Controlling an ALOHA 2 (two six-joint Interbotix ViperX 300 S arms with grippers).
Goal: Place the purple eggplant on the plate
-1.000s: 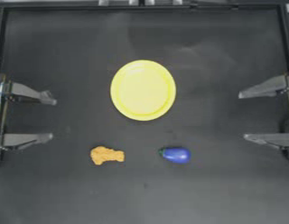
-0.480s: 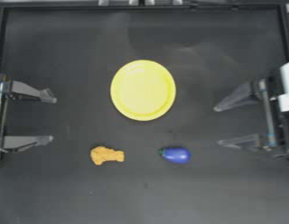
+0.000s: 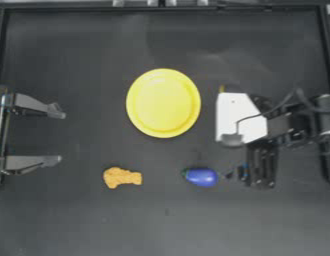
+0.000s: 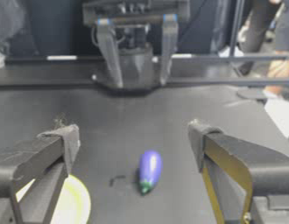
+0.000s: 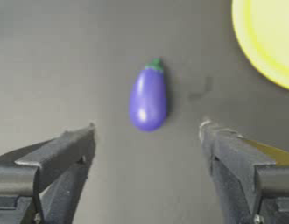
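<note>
While I look straight down, my right hand (image 3: 244, 172) sits at three o'clock of the purple eggplant (image 3: 200, 177), just beside it and not touching. That eggplant lies on the dark worktop (image 3: 74, 60) at five o'clock from the yellow plate (image 3: 163, 103), with an orange nugget (image 3: 121, 177) farther off at its nine o'clock. My left hand (image 3: 54, 135) waits at the left edge, spread wide. Through the left wrist, the eggplant (image 4: 149, 170) lies beyond the parted fingers. Through the right wrist, fingers (image 5: 65, 153) stand wide apart, empty, the eggplant (image 5: 149, 98) lying ahead of them, the plate (image 5: 265, 39) beside.

The dark table (image 3: 74, 215) bears the plate (image 3: 163, 103), purple eggplant (image 3: 201, 177) and orange nugget (image 3: 121, 177).
</note>
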